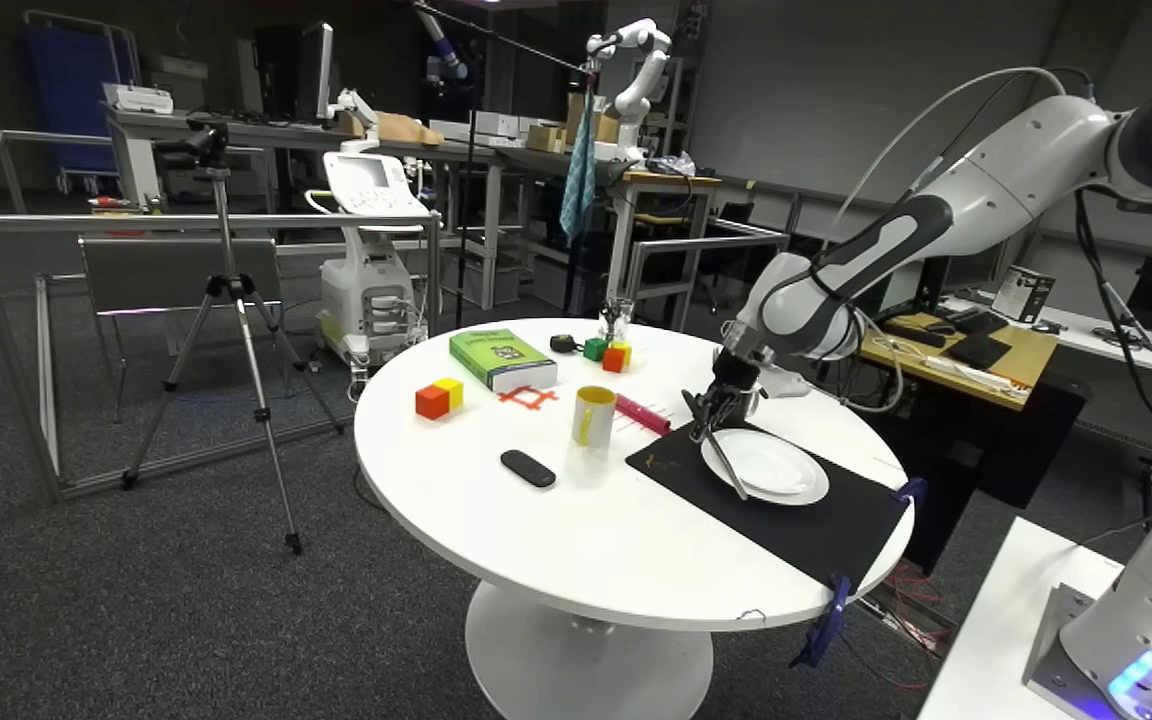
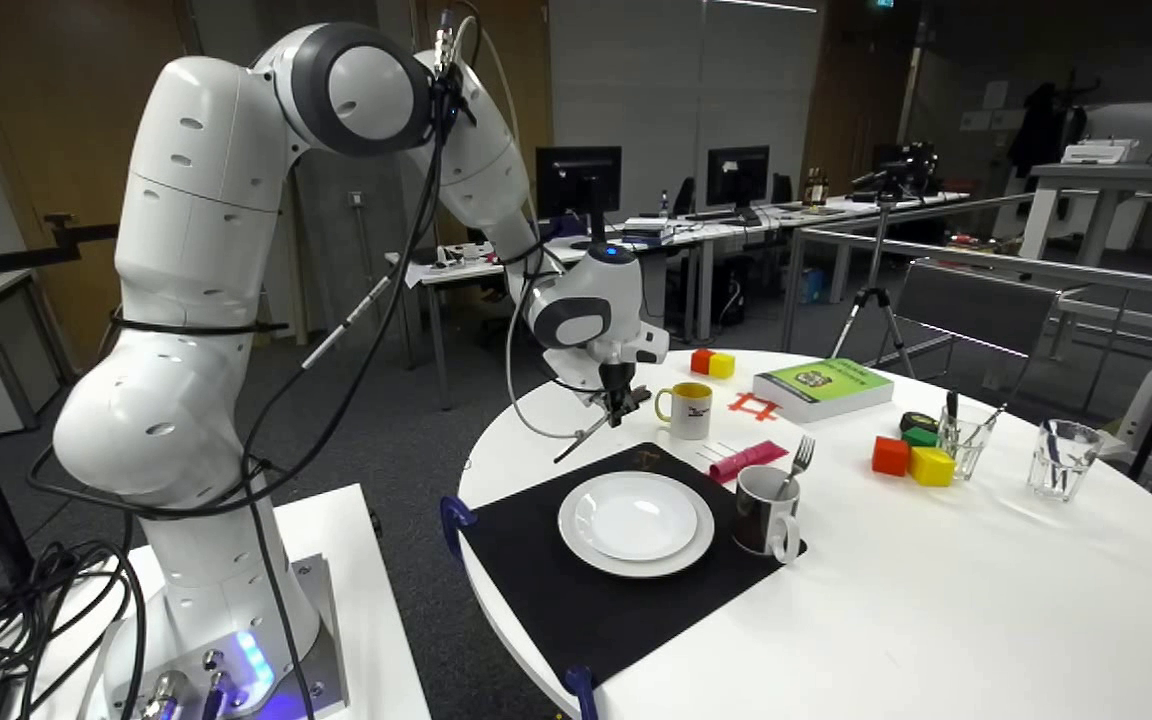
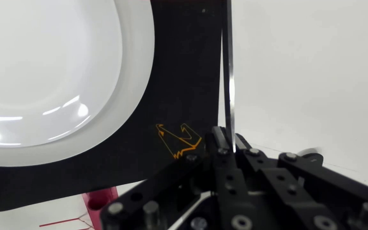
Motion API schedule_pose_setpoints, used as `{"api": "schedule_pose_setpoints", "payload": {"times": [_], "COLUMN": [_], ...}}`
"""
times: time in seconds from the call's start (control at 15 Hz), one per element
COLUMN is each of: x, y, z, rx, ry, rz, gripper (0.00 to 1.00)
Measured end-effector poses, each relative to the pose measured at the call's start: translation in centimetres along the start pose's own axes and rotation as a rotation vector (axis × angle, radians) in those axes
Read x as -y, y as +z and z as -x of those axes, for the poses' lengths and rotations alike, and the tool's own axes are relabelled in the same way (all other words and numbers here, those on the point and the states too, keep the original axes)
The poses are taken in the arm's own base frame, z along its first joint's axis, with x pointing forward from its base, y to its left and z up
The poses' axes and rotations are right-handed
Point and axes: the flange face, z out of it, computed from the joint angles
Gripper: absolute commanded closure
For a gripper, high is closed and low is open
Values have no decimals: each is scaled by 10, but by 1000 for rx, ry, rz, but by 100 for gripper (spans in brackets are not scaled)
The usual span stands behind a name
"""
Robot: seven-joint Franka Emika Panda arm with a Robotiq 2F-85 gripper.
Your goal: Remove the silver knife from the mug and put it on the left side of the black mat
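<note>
Silver knife, pinched in the tool, hovers near an edge of the black mat, beside open tabletop.

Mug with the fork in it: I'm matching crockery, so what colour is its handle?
White; the handle shows best in an exterior view.

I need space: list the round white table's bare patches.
Bare: between oblong black object and rectangular black mat; between white-handled dark mug and farther clear glass tumbler. Crowded: the mat, with round white plates and that mug; gripped silver knife hovering alongside.
</note>
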Motion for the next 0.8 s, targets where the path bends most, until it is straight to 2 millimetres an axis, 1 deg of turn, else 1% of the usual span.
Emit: {"api": "schedule_pose_setpoints", "payload": {"times": [0.13, 0.53, 0.8], "x": [1, 0, -8], "y": [6, 33, 36], "z": [3, 15, 18], "rx": [12, 84, 120], "ry": [-1, 1, 13], "rz": [-2, -8, 2], "gripper": [99, 99, 99]}}
